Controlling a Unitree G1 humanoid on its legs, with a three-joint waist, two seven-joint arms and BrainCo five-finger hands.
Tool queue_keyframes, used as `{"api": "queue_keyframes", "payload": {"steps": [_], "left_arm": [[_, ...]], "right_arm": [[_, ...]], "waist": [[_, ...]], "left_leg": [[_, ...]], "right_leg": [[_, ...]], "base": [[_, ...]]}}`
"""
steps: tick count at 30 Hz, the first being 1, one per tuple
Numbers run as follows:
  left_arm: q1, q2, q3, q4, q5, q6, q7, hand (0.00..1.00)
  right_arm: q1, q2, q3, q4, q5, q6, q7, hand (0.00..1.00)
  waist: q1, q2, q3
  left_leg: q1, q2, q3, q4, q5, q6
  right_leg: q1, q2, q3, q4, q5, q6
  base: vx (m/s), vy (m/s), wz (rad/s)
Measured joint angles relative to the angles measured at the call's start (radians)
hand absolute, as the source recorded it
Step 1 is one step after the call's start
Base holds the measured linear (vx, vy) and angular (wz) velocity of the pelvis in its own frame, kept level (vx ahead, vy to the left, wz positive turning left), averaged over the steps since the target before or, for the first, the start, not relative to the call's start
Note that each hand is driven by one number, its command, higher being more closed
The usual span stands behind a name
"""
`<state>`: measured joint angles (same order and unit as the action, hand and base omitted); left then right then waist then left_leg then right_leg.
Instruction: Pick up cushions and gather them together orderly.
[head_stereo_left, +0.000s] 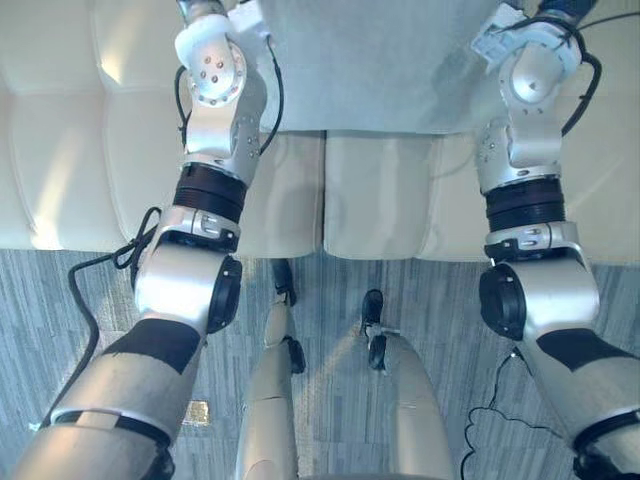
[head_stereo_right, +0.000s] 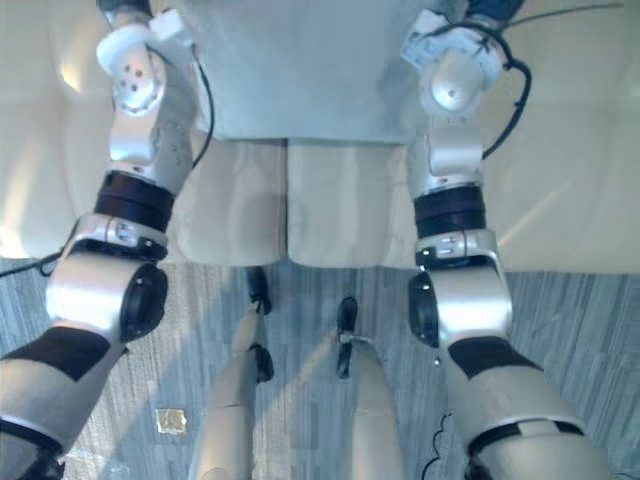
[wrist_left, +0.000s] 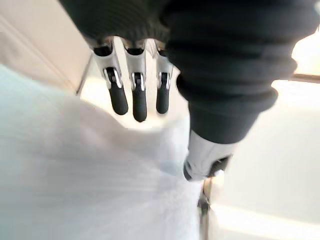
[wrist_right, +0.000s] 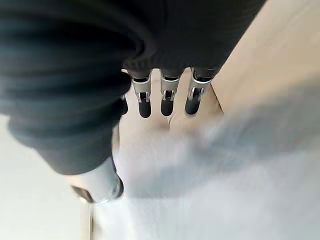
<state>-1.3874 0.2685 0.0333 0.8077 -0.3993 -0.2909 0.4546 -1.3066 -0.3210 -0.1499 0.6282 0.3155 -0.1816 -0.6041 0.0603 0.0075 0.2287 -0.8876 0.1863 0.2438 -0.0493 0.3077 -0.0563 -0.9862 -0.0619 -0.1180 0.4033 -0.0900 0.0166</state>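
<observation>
A pale grey-blue cushion lies on the cream sofa straight ahead, between my two outstretched arms. In the left wrist view my left hand is at the cushion's side, its fingers straight along the edge and its thumb resting on the fabric. My right hand stands the same way on the opposite side, fingers straight past the cushion and thumb against it. Neither hand's fingers curl round the cloth.
Two cream seat pads meet at a seam in front of the cushion. The sofa's front edge borders grey carpet, where a small gold square lies by my left side.
</observation>
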Motion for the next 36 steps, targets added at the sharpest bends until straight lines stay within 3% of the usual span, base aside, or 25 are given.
{"api": "queue_keyframes", "payload": {"steps": [4, 7, 12, 15, 17, 18, 19, 21, 24, 27, 33, 36], "left_arm": [[0.041, 0.035, 0.049, 0.000, -0.036, 0.015, -0.018, 0.00], [0.119, 0.038, 0.069, -0.028, -0.083, 0.015, -0.051, 0.00], [0.337, 0.098, 0.163, -0.160, -0.137, -0.005, -0.079, 0.00], [0.497, 0.101, 0.193, -0.249, -0.146, -0.017, -0.092, 0.00], [0.606, 0.097, 0.186, -0.293, -0.145, -0.020, -0.100, 0.00], [0.716, 0.089, 0.183, -0.352, -0.135, -0.025, -0.111, 0.00], [0.770, 0.083, 0.176, -0.381, -0.126, -0.026, -0.118, 0.00], [0.857, 0.053, 0.178, -0.425, -0.093, -0.029, -0.134, 0.00], [1.064, -0.073, 0.077, -0.428, 0.000, 0.002, -0.187, 0.00], [1.251, -0.167, -0.004, -0.392, 0.105, 0.030, -0.253, 0.00], [1.366, -0.230, -0.015, -0.130, 0.222, 0.084, -0.314, 0.00], [1.372, -0.242, 0.009, -0.005, 0.267, 0.103, -0.330, 0.00]], "right_arm": [[0.085, -0.027, -0.051, -0.011, 0.063, -0.001, 0.016, 0.00], [0.211, -0.105, -0.151, -0.063, 0.124, -0.004, 0.028, 0.00], [0.410, -0.182, -0.230, -0.197, 0.137, -0.048, 0.080, 0.00], [0.539, -0.181, -0.238, -0.253, 0.136, -0.052, 0.114, 0.00], [0.642, -0.165, -0.238, -0.288, 0.135, -0.053, 0.137, 0.00], [0.751, -0.126, -0.239, -0.340, 0.116, -0.054, 0.169, 0.00], [0.809, -0.104, -0.238, -0.376, 0.115, -0.054, 0.183, 0.00], [0.871, -0.057, -0.231, -0.402, 0.099, -0.054, 0.216, 0.00], [1.082, 0.080, -0.228, -0.418, 0.046, -0.036, 0.278, 0.00], [1.279, 0.173, -0.205, -0.391, -0.020, -0.022, 0.333, 0.00], [1.378, 0.291, -0.178, -0.061, -0.120, 0.025, 0.408, 0.00], [1.381, 0.319, -0.179, 0.086, -0.158, 0.045, 0.428, 0.00]], "waist": [[-0.006, -0.012, 0.024], [-0.016, -0.013, 0.027], [-0.027, -0.013, 0.027], [-0.022, -0.014, 0.027], [-0.022, -0.014, 0.026], [-0.018, -0.035, 0.009], [-0.022, -0.049, 0.006], [-0.010, -0.045, 0.003], [-0.008, -0.043, 0.002], [-0.009, -0.037, -0.061], [-0.012, -0.032, -0.172], [-0.011, -0.024, -0.195]], "left_leg": [[0.030, 0.033, 0.021, 0.000, 0.011, -0.014], [0.104, 0.036, 0.019, 0.002, 0.010, -0.014], [0.213, 0.038, 0.011, 0.025, 0.002, -0.002], [0.286, 0.037, 0.006, 0.028, -0.003, 0.003], [0.343, 0.045, -0.006, 0.033, -0.017, 0.020], [0.384, 0.037, -0.012, 0.041, -0.040, 0.001], [0.404, 0.027, -0.008, 0.067, -0.084, -0.049], [0.414, 0.055, -0.006, 0.113, -0.129, -0.057], [0.530, 0.056, -0.006, 0.134, -0.153, -0.036], [0.633, 0.056, -0.003, 0.145, -0.201, -0.036], [0.759, 0.029, 0.011, 0.159, -0.271, -0.057], [0.805, 0.009, 0.019, 0.156, -0.290, -0.062]], "right_leg": [[0.011, 0.028, -0.014, 0.032, 0.006, -0.002], [0.090, 0.030, -0.026, 0.035, 0.005, -0.003], [0.219, 0.030, -0.035, 0.052, 0.005, -0.003], [0.275, 0.026, -0.036, 0.096, 0.005, -0.003], [0.279, 0.019, -0.035, 0.214, 0.010, 0.002], [0.304, -0.001, -0.035, 0.069, 0.002, 0.003], [0.359, -0.010, -0.038, -0.009, -0.011, -0.017], [0.396, 0.014, -0.034, -0.039, -0.012, -0.019], [0.517, 0.014, -0.038, -0.044, -0.014, -0.017], [0.615, 0.013, -0.037, -0.050, -0.018, -0.010], [0.769, -0.014, -0.038, -0.115, -0.032, 0.012], [0.835, -0.030, -0.037, -0.166, -0.032, 0.014]], "base": [[0.01, -0.129, -0.11], [0.07, -0.086, 0.09], [0.12, -0.047, 0.20], [0.12, -0.044, 0.19], [0.17, -0.060, 0.23], [0.12, -0.058, 0.27], [0.09, -0.080, 0.07], [0.09, -0.093, -0.25], [0.17, -0.072, -0.19], [0.15, 0.013, -0.18], [0.11, 0.082, -0.04], [0.00, 0.091, 0.02]]}}
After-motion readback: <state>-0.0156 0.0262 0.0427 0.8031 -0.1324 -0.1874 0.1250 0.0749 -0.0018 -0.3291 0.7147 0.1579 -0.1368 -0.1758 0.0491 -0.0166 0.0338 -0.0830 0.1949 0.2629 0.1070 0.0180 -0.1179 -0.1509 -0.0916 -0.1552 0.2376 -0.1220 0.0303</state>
